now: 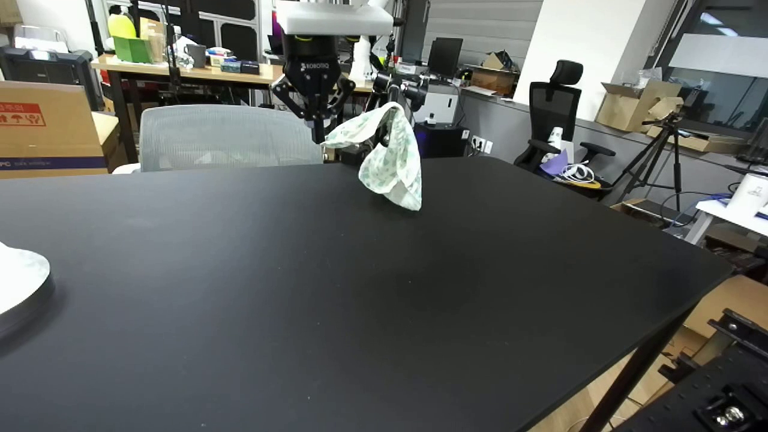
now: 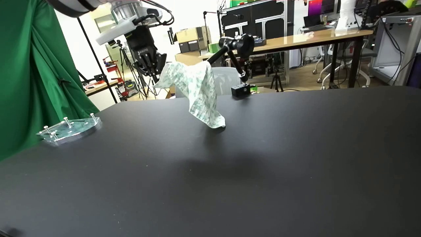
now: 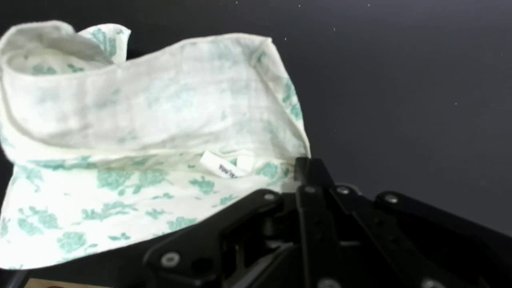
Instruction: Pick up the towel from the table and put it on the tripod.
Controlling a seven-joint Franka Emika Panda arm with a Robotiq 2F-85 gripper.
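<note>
The pincer (image 1: 318,132) — lettered ROBOTIQ — pinches an edge of the towel (image 3: 120,196), whose white tag (image 3: 218,164) starts "YOU"

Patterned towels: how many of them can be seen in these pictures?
1: the towel hangs over the table, one end held in the hand. Others may be hidden from view.
</note>
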